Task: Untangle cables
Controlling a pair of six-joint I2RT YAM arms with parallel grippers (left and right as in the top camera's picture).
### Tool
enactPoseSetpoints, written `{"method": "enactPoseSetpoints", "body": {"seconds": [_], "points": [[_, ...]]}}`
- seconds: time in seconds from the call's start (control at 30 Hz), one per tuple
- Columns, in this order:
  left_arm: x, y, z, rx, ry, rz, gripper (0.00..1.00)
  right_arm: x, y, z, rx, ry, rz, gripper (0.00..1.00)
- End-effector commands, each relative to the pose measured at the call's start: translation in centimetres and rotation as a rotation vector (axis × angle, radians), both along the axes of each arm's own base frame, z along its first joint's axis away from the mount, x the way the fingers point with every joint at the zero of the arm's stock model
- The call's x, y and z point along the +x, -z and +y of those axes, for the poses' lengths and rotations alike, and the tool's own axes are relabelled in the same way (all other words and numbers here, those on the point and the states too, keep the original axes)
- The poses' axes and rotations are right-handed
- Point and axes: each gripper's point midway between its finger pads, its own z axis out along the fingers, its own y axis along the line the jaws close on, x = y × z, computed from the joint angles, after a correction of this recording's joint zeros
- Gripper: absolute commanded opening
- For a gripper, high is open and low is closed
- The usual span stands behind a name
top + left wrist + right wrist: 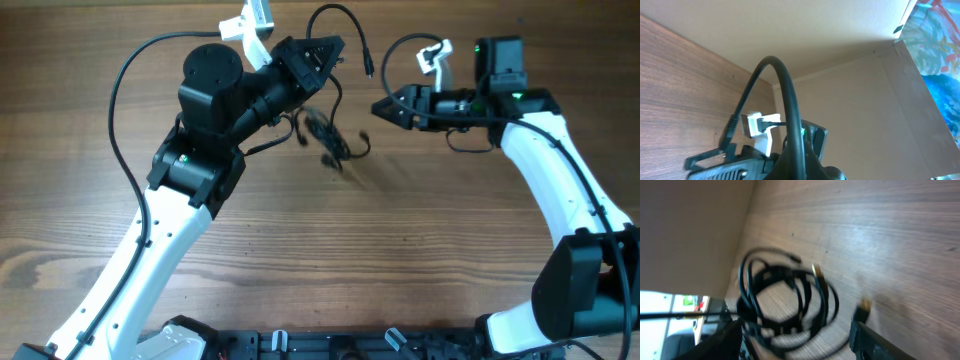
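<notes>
Overhead view: the cables [330,140] make one black knotted bundle near the middle of the counter [300,260], toward its far side. The bundle is blurred, so the cords in it cannot be counted, nor can I tell whether it touches the wood. One strand rises from the bundle to the left pincer [330,50], arches over the far edge and drops to a single plug [368,70] hanging free between the two pincers. The left pincer is clamped shut on that strand; its wrist view shows the same cord curving up out of it against a beige wall [840,75].

The right pincer [385,104] sits just right of the bundle, level with it and pointing left, apart from every cord. Its two fingers [875,342] stand wide with nothing between them. From its wrist view the bundle reads as several overlapping loops, with at least two plug tips showing at the right side of the loops.

Two white arms [560,170] reach in from the near edge, one on each side.
</notes>
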Motion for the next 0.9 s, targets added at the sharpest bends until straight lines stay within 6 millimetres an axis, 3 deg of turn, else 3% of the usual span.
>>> {"method": "enactPoseSetpoints", "body": {"seconds": [0.0, 0.17, 0.27, 0.47, 0.67, 0.87], "points": [[-0.9, -1.5, 0.1, -0.03, 0.023, -0.02, 0.04, -0.2, -0.8, 1.6, 0.003, -0.016, 0.001, 0.68], [-0.8, -1.5, 0.2, -0.03, 0.019, -0.02, 0.04, -1.0, 0.5, 3.5, -0.002, -0.067, 0.037, 0.66], [-0.6, -1.1, 0.4, -0.023, 0.003, -0.006, 0.04, -1.0, 0.7, 3.6, -0.006, -0.077, 0.025, 0.66], [-0.3, 2.0, 1.0, 0.021, -0.045, 0.124, 0.04, -0.5, 1.5, 2.8, -0.067, -0.042, 0.016, 0.67], [-0.3, 8.9, 0.8, 0.159, -0.11, 0.333, 0.04, 0.8, 3.2, 0.4, -0.17, 0.097, 0.076, 0.67], [1.9, 17.5, 2.5, 0.42, -0.203, 0.435, 0.04, 1.1, 3.8, -1.5, -0.192, 0.141, 0.106, 0.68]]}}
